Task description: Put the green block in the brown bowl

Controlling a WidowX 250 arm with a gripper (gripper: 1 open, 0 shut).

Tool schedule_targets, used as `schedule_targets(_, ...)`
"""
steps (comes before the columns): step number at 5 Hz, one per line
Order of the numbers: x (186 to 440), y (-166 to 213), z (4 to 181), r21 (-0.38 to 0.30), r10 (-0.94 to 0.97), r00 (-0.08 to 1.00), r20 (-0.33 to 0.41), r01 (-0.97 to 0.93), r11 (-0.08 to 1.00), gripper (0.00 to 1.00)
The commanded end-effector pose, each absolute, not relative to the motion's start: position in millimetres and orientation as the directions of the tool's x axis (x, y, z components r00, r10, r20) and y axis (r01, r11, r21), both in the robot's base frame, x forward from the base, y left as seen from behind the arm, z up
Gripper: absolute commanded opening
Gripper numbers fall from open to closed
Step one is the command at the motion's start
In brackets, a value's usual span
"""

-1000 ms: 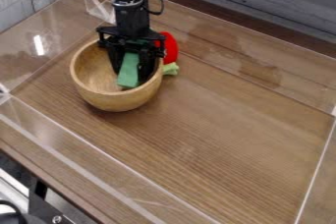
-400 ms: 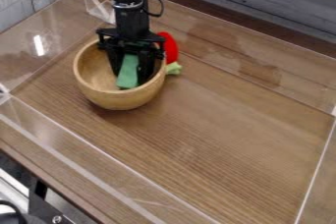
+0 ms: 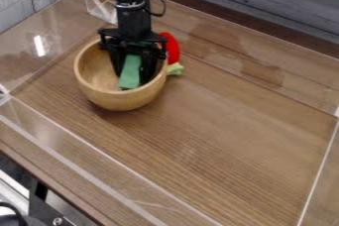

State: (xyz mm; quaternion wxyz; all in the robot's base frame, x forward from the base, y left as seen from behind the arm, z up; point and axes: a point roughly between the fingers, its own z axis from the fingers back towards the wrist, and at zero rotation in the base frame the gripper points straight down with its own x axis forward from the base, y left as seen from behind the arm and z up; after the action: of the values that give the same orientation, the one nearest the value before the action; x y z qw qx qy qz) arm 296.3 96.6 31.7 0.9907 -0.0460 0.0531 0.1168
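Since the green block looks light and stiff, take its upper end, flat faces; gripper at upper left appears closed, grip unclear.

I seem to be working at a wooden tabletop. Black cables run along its edge, suggesting a lab or workshop.

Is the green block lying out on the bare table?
No, the green block is inside the brown bowl.
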Motion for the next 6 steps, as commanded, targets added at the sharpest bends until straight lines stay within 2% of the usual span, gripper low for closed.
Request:
schedule_targets(1, 308.4, 97.6, 46.1, -0.075, 0.236, 0.97, -0.059, -0.24, 0.968, 0.0)
schedule_targets(6, 310.0, 97.2, 43.8, -0.079, 0.256, 0.965, -0.064, -0.26, 0.962, 0.0)
